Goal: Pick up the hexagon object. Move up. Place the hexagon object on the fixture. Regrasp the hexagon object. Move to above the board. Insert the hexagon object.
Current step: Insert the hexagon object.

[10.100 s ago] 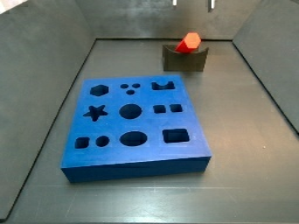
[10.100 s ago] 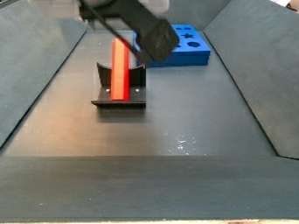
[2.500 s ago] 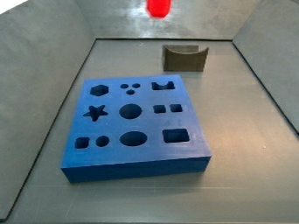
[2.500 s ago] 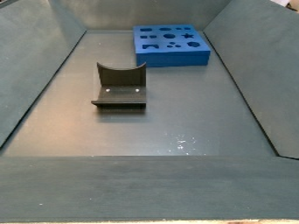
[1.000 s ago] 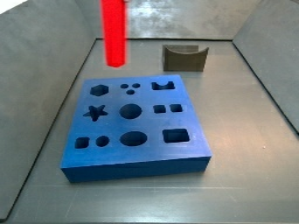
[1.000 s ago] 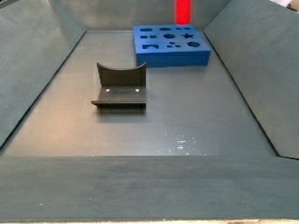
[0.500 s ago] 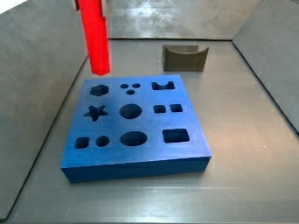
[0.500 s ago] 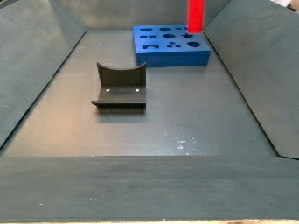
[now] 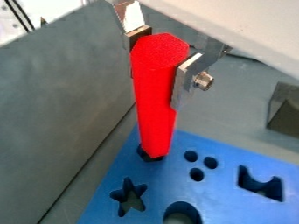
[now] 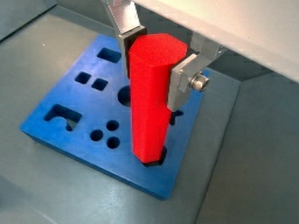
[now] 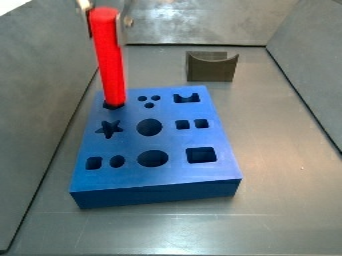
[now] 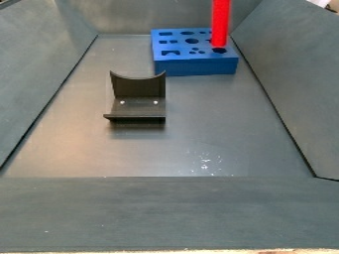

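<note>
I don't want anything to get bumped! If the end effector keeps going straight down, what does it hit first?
Most likely the board. The end effector points down, shut on the top of the upright hexagon object, whose lower end already meets a hole at the board's corner. Nothing else seems to lie below, though depth is hard to judge.

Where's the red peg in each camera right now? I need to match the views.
Wrist view: peg upright mid-frame, in the gripper.
Wrist view: peg mid-frame, tip at a hole.
Side view: peg upper left.
Side view: peg top, right of centre.
Shared landmark: the blue board, under the peg's tip in all four.
</note>
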Tool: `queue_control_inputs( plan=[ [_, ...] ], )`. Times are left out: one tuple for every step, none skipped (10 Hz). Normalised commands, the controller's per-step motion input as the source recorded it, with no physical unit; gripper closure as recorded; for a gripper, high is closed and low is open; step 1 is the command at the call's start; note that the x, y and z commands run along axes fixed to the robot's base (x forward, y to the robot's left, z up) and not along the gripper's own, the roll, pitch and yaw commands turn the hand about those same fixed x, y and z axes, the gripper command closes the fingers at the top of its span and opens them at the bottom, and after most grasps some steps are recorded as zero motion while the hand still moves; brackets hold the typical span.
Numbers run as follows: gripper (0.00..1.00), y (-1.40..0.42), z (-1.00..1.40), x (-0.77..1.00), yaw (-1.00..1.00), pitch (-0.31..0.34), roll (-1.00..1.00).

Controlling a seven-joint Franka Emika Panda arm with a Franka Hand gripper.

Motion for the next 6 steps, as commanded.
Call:
queue_control_inputs(
  plan=[
    [1.00,-0.01,-0.02,0.02,0.00,0.000,0.00],
    [1.00,-0.15,-0.59,-0.17,-0.55,-0.154,-0.19],
    [1.00,-0.05,-0.52,-0.09,-0.91,-0.181,-0.15],
    [1.00,-0.09,-0.24,-0.07,-0.83,-0.104,-0.15],
    [1.00,0.00,-0.07,0.00,0.00,-0.056,-0.01],
    [1.00,0.00,-0.11,0.00,0.00,0.000,-0.05]
  ],
)
